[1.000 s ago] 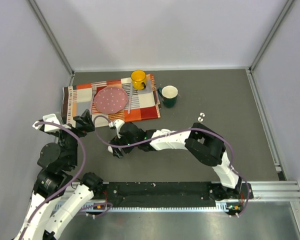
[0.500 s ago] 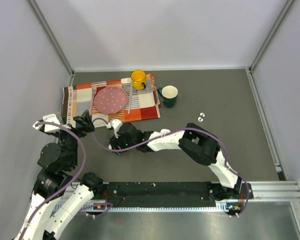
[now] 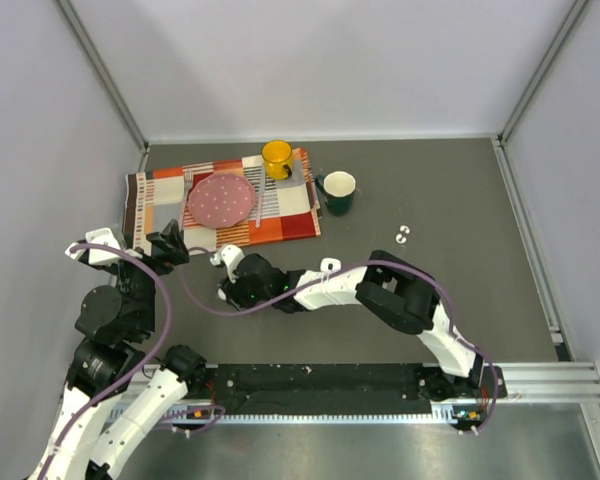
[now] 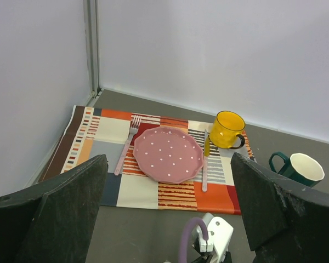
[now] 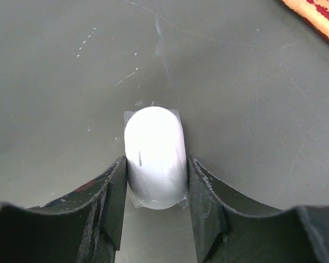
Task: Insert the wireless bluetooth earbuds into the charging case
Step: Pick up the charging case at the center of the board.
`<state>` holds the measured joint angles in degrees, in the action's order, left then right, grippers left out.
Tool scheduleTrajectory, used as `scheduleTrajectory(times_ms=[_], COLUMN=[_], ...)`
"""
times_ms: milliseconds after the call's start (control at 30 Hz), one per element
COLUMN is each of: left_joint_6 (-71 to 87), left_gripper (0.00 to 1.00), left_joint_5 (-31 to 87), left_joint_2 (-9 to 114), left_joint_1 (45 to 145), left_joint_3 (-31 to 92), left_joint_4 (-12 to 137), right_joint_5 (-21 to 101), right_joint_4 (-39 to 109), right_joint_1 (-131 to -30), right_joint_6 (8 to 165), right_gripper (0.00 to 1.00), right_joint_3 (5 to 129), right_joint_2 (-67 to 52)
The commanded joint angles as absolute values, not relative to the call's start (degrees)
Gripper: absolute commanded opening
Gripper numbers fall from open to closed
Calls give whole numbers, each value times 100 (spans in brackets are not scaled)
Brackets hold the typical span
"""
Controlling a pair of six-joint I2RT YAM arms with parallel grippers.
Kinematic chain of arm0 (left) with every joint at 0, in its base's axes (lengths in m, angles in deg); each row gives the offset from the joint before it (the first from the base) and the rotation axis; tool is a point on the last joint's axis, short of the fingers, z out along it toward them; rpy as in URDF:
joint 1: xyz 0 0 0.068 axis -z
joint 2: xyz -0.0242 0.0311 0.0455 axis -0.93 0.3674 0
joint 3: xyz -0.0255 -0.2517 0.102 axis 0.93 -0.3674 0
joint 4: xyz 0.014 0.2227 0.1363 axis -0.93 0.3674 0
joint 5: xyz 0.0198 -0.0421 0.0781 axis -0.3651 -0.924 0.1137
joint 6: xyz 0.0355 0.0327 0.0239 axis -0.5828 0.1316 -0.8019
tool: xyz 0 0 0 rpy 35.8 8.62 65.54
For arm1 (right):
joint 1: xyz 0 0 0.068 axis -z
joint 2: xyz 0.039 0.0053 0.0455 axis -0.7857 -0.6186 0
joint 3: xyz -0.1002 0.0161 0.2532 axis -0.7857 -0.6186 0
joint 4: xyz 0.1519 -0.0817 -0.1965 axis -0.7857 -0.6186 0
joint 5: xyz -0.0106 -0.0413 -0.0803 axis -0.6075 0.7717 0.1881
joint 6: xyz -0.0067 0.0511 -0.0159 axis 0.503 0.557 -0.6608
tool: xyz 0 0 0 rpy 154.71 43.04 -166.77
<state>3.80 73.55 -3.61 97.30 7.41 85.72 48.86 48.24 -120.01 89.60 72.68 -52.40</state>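
The case (image 5: 155,153) is seen lying flat on the surface (image 5: 252,109), in its left half, just off the near edge of the placemat (image 3: 220,200). It is bracketed by the right pincer (image 5: 156,164). In the right wrist view both fingers (image 5: 112,203) are laid against the case's long sides with no gap to be made out, so a narrow hold across its short width is judged to be made or all but made, while the case rests on the surface. Its long axis is pointed straight out from the pincer, in line with the fingers, and the rounded far end is left free. From above the case's white end is seen at the pincer's tip. The earbuds (image 3: 403,234) are found as a pair in the right half of the surface, right of the green mug (image 3: 338,190) and well apart from the case, off to the right of the right pincer. The left pincer (image 4: 168,186) is held wide and empty just beside the placemat's near-left corner, close to the case and far from the earbuds. The coming move is therefore judged to hinge on bridging that gap between case and earbuds, with the right arm's base the nearer to the earbuds.
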Motion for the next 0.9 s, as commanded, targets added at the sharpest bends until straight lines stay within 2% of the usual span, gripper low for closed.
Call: scheduleTrajectory(times_ms=[0,133,433,667,767,800,867], left_joint_6=[392,409,567,805,857,866,866], left_gripper=[99,99,99,99,99,99,99], left_joint_5=[7362,7345,6985,6616,6528,6510,6484], left_joint_2=[-366,-357,-50,355,434,452,487], left_joint_1=[9710,9709,9709,9709,9709,9709,9709], left_joint_3=[878,861,790,791,773,773,782], left_joint_4=[8484,8449,8387,8492,8449,8448,8439], right_joint_5=[5342,5641,5834,6125,5976,5932,5940], right_joint_4=[4417,4539,4664,3959,4275,4328,4311], right_joint_1=[-12105,-12096,-12043,-12034,-12052,-12043,-12043], right_joint_6=[8819,8819,9074,9197,9258,9267,9259], right_gripper=[40,34,33,43,52,58,60], right_joint_3=[7038,6302,4885,4481,4129,4059,4093], right_joint_2=[-4957,-4518,-3076,-2759,-2636,-2627,-2714])
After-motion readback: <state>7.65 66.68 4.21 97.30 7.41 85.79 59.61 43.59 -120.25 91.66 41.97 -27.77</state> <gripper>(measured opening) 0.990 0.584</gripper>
